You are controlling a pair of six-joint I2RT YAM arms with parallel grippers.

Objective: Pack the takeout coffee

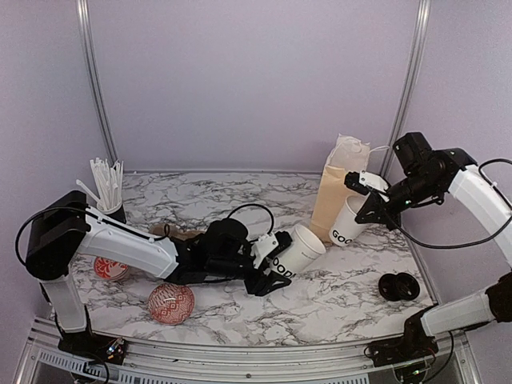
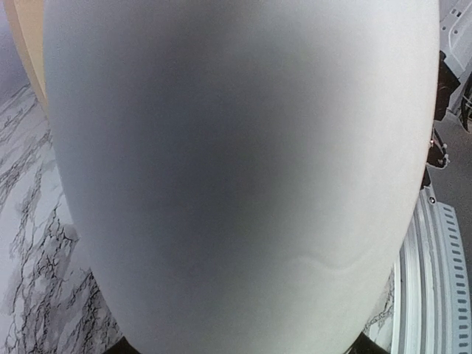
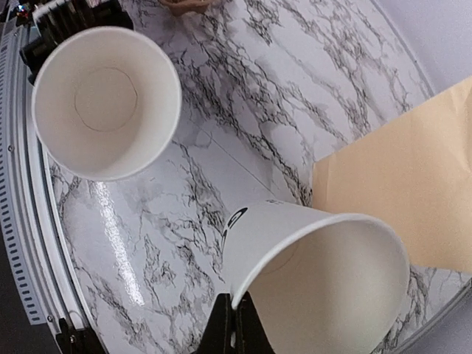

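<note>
Two lidless white paper cups with black "GOOD" lettering are both held. My left gripper [image 1: 276,264] holds the side of one cup [image 1: 300,250], which lies tilted just above mid-table and fills the left wrist view [image 2: 236,169]. The right gripper [image 3: 237,324] is shut on the rim of the other cup [image 3: 310,265], held tilted near the bag [image 1: 350,224]. In the right wrist view the first cup [image 3: 107,99] shows its empty inside. Two black lids lie on the table at the right. The brown carrier [image 1: 180,234] peeks out behind my left arm.
A tall tan paper bag [image 1: 340,184] stands at the back right, right behind the right-hand cup. Two red-and-white patterned bowls [image 1: 170,302] [image 1: 110,268] sit at the front left. A holder of white straws [image 1: 108,192] stands at the back left.
</note>
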